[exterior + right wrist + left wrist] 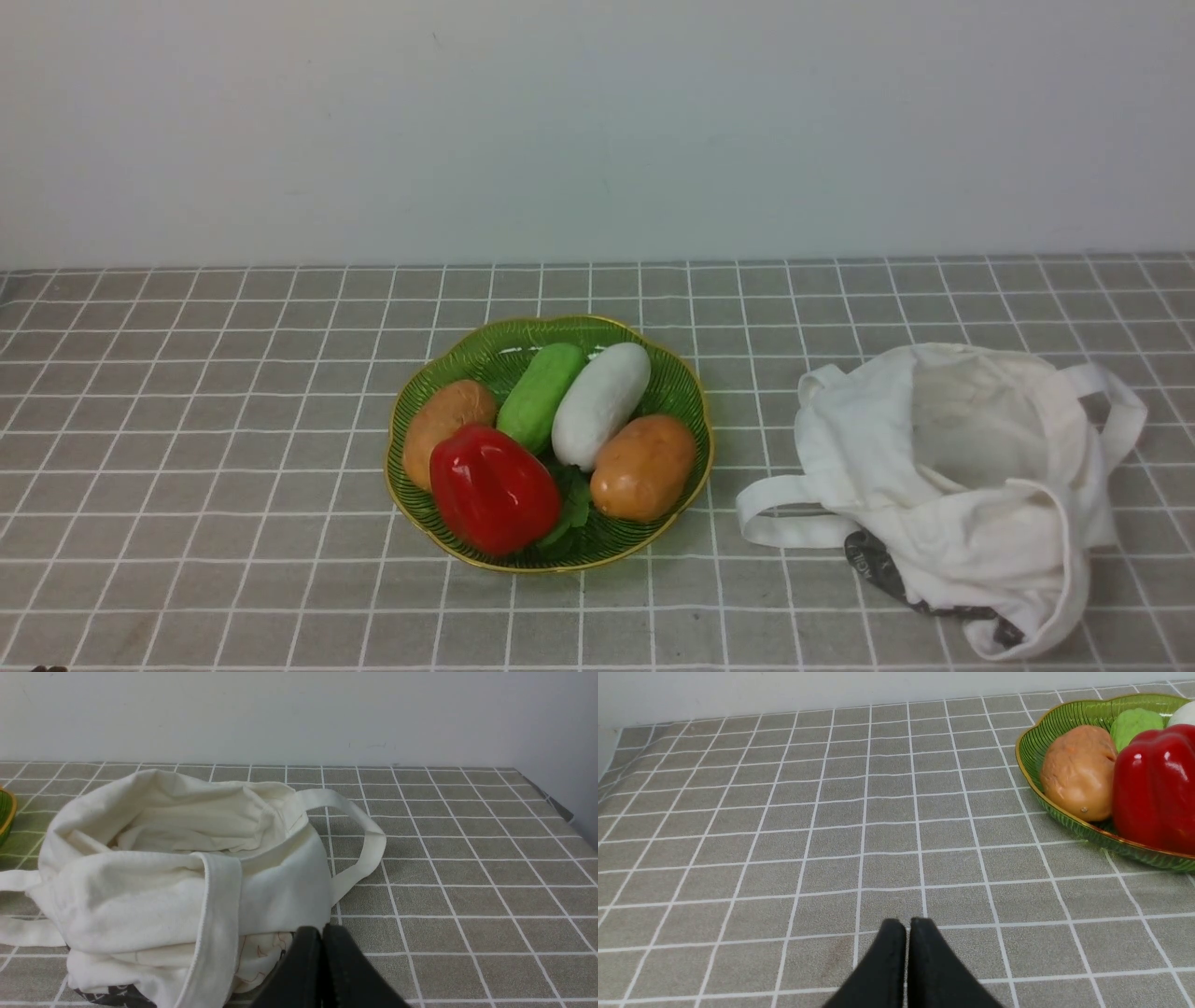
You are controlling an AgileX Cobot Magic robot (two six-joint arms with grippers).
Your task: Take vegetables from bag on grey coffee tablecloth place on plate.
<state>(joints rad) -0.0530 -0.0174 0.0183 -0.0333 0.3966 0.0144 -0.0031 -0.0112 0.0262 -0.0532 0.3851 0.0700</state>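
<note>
The red bell pepper (493,488) lies at the front of the green plate (509,338), beside two brown potatoes (643,466), a green piece (541,395) and a white piece (600,402). The pepper (1155,786) and plate (1031,758) also show in the left wrist view. The white bag (971,485) lies slumped and open to the right of the plate; its inside looks empty in the right wrist view (140,882). My left gripper (908,926) is shut and empty above bare tablecloth (187,420), left of the plate. My right gripper (321,933) is shut and empty, just at the bag's near side.
A pale wall runs along the back of the table. The tablecloth's right edge (556,805) shows in the right wrist view. The bag's loop handles (775,523) lie spread on the cloth towards the plate and to the far right (1120,401).
</note>
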